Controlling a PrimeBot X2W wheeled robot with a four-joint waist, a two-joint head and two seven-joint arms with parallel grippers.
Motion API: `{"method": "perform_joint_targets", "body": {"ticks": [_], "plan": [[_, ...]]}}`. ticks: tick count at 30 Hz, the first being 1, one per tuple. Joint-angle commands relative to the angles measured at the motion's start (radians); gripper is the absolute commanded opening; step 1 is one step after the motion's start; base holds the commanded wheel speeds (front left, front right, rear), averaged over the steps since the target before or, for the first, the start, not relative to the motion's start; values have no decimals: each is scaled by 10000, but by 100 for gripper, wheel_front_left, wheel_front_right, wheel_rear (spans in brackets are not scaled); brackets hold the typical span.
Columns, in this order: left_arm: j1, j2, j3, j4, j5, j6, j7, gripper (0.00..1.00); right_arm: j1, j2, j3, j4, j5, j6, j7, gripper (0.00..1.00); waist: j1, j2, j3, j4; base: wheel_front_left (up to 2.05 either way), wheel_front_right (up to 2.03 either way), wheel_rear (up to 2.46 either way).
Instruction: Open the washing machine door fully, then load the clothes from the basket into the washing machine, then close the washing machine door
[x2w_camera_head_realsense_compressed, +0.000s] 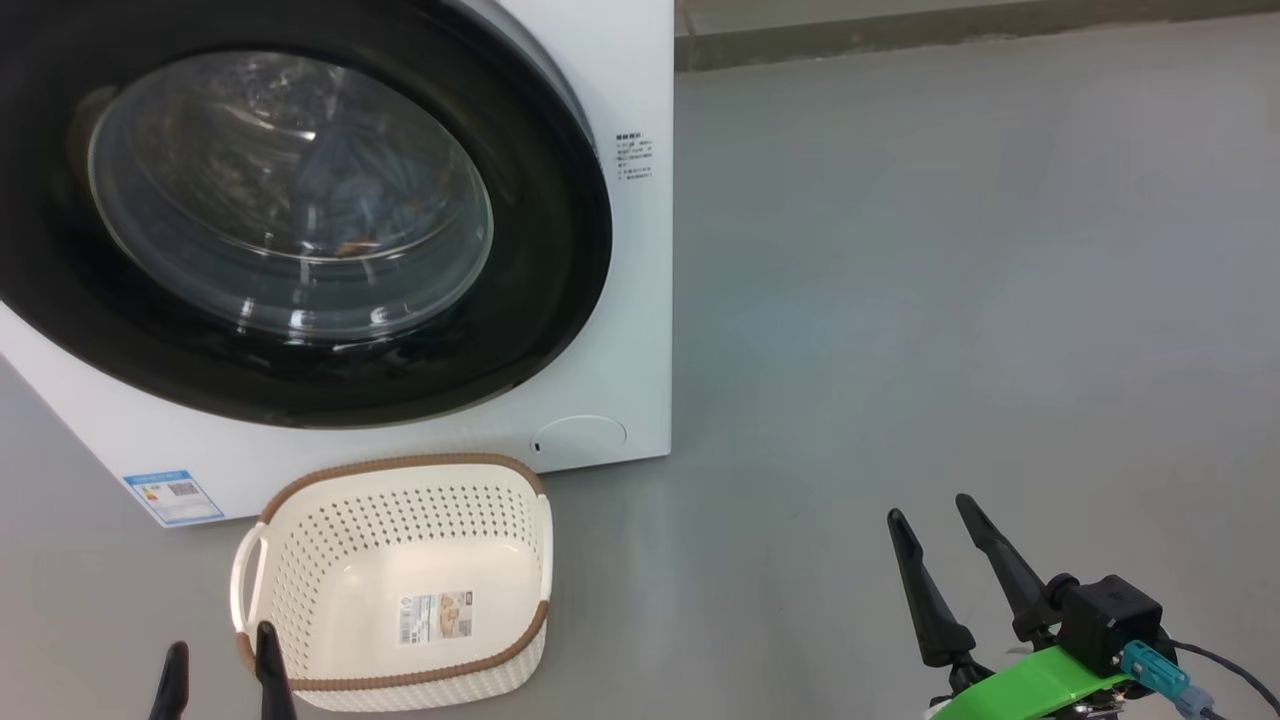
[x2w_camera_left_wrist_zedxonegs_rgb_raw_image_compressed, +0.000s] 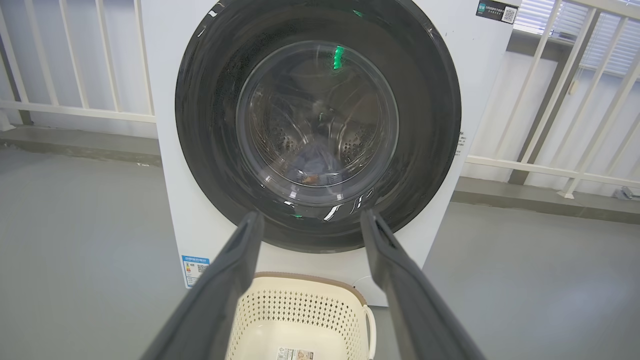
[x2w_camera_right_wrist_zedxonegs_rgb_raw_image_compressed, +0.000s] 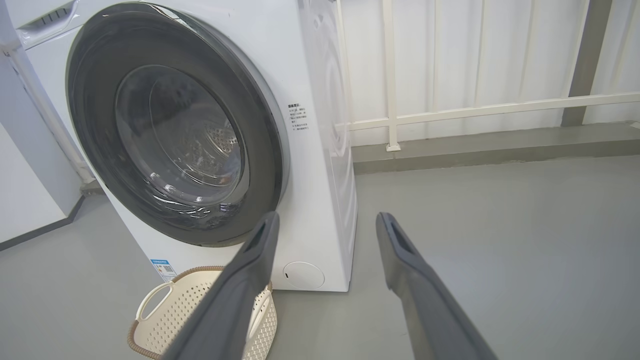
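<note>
Head view. The washing machine door (x2w_camera_head_realsense_compressed: 300, 200) sits flush against the white washing machine (x2w_camera_head_realsense_compressed: 640, 300), shut. Through its glass bowl I make out bluish fabric with an orange-brown fleck: the clothes (x2w_camera_head_realsense_compressed: 340, 190), low in the drum. The basket (x2w_camera_head_realsense_compressed: 400, 466) stands on the grey floor (x2w_camera_head_realsense_compressed: 950, 300) just before the machine, bare inside but for its label sticker (x2w_camera_head_realsense_compressed: 437, 615). My left gripper (x2w_camera_head_realsense_compressed: 222, 640) is at the basket's near corner, fingers parted, nothing between them. My right gripper (x2w_camera_head_realsense_compressed: 929, 507) is well off to the right over open floor, likewise spread and empty. I judge all three steps done, with both arms drawn clear because nothing is left to hold.

Left wrist view. It looks square into the door, and the perforated steel drum and the small heap of cloth at its bottom are plainer than from the head. Behind the machine runs a white railing (x2w_camera_left_wrist_zedxonegs_rgb_raw_image_compressed: 75, 107), which the head view lacks.

Right wrist view. It is oblique, from the right. It gives the machine's side panel and the door rim lying snug along the front, with no gap that I can see. The drum's contents are too dim here to tell. The round white cap (x2w_camera_right_wrist_zedxonegs_rgb_raw_image_compressed: 303, 275) is beside the basket's brown rim.
</note>
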Motion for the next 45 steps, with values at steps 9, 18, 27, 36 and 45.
{"method": "perform_joint_targets", "body": {"ticks": [9, 18, 27, 36, 45], "plan": [[123, 120, 435, -274, 103, 39, -80, 100, 41, 58, 190, -210, -144, -23, -47, 100, 0, 0, -271, 124, 0, 0, 0], [213, 120, 426, -203, 58, 46, -80, 100, 51, 84, 188, -131, -212, -23, -47, 100, 0, 0, -323, 218, 0, 0, 0], [285, 120, 432, -199, 128, -108, -80, 100, 37, 100, 208, -52, -176, -23, -47, 100, 0, 0, -345, 217, 0, 0, 0], [511, -165, -38, 544, -66, -124, 76, 0, 403, 67, -52, 789, 36, 0, 27, 0, 1, 0, -350, 232, 0, 0, 0], [245, -80, -32, 727, -1096, -245, 270, 0, 341, 49, -159, 774, 1055, -2, 266, 0, 6, 0, -325, 233, 0, 0, 0]]}}
